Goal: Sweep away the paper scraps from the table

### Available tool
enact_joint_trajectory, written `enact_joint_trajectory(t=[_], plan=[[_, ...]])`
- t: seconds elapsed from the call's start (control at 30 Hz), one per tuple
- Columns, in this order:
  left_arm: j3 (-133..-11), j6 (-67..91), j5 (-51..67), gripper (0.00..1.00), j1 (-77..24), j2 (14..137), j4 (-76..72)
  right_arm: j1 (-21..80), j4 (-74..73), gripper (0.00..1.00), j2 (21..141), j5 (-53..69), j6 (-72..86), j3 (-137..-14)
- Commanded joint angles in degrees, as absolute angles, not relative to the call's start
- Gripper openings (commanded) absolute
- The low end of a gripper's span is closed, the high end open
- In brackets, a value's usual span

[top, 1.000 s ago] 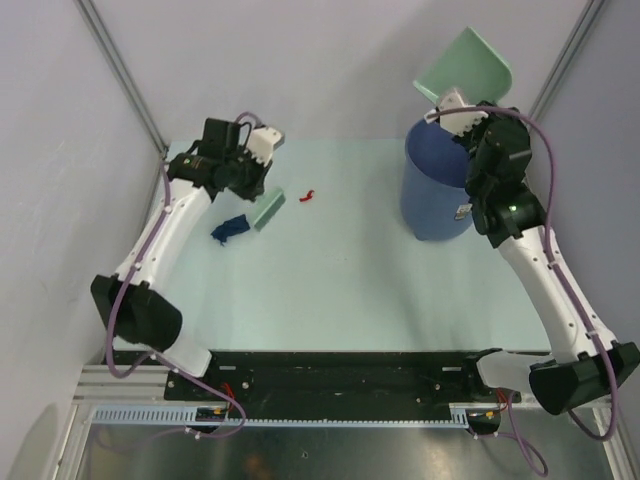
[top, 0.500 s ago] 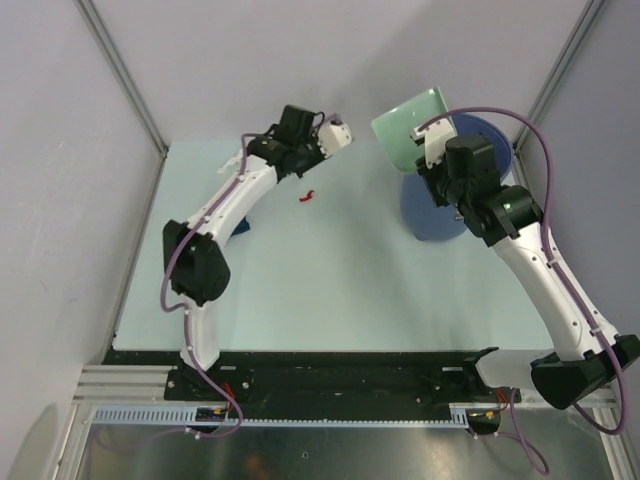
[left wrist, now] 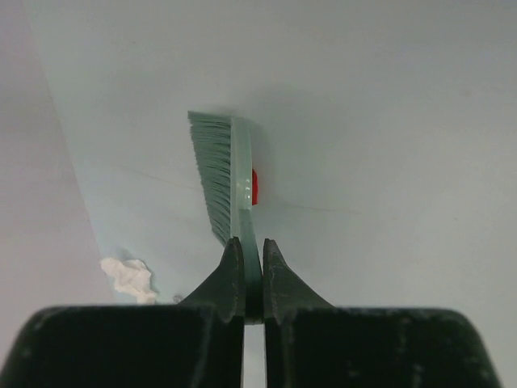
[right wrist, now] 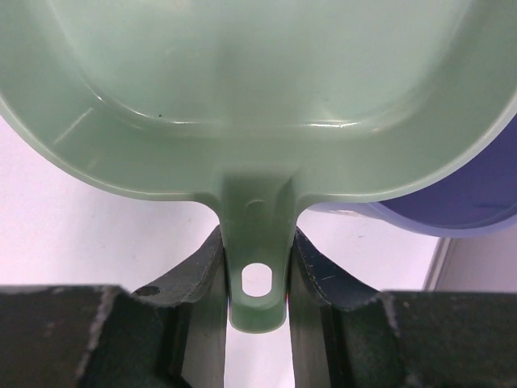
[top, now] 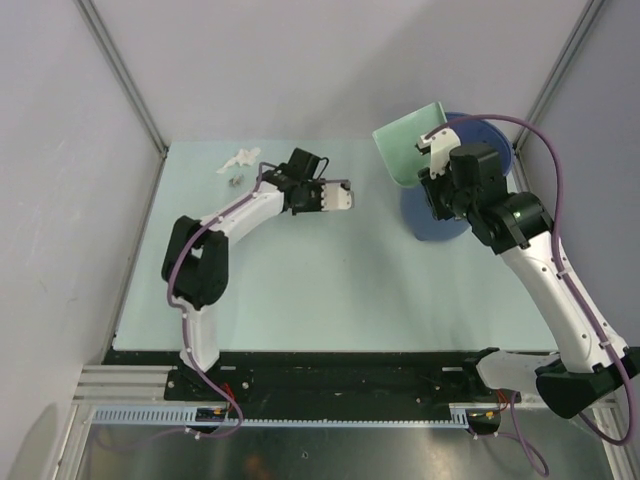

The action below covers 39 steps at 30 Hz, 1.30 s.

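My left gripper [left wrist: 246, 242] is shut on the handle of a sage-green brush [left wrist: 222, 178], whose bristles rest on the pale green table [left wrist: 388, 121]. A small red paper scrap [left wrist: 254, 186] lies against the brush's back. In the top view this gripper [top: 305, 190] is over the table's far middle and hides the brush and the red scrap. A white scrap [top: 238, 160] and a tiny grey one [top: 233, 180] lie at the far left; the white one also shows in the left wrist view [left wrist: 129, 276]. My right gripper [right wrist: 258, 234] is shut on the handle of the sage-green dustpan [right wrist: 258, 97], held tilted in the air [top: 410, 150].
A dark blue bin [top: 440, 210] stands at the far right of the table, under and behind the dustpan; its rim shows in the right wrist view [right wrist: 468, 202]. Grey walls close the left, back and right. A black rail [top: 340, 375] runs along the front edge.
My left arm has moved a little rightward to the middle with the brush, reaching the red scrap. My right arm has brought the dustpan down and leftward over the bin's near rim.
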<state>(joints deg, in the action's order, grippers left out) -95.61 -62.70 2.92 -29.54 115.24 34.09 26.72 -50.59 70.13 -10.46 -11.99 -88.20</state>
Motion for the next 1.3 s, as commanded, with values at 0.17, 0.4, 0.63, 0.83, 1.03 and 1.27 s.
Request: enact_joint_trajectory(t=[0.17,0.4,0.63,0.83,1.03,1.27], plan=[[-73.2,-58.5,14.1,0.0,-30.5,95.1,36.3,31.6,-56.2,0.0,69.6,-5.6,-4.4,-88.6],[-70.0,-36.2,15.5,0.0,-30.1,84.9,38.8,36.7,-61.7,0.0,74.9,-0.6,-0.3,-83.7],[-77.3,-15.4,20.6,0.0,-21.7,81.1,39.8,42.3,-65.3,0.0,83.8,12.4,-0.6,-81.2],[-76.6,-13.9,15.9,0.0,-17.3,79.4,39.8,46.7,-68.2,0.0,92.3,14.0,-1.4,-81.1],[-75.9,-14.0,13.8,0.0,-15.2,80.3,39.8,47.6,-71.4,0.0,103.4,8.2,-2.1,-82.4],[-74.6,-12.0,18.1,0.0,-15.4,83.5,39.7,49.2,-74.4,0.0,114.0,2.7,-3.3,-87.7]])
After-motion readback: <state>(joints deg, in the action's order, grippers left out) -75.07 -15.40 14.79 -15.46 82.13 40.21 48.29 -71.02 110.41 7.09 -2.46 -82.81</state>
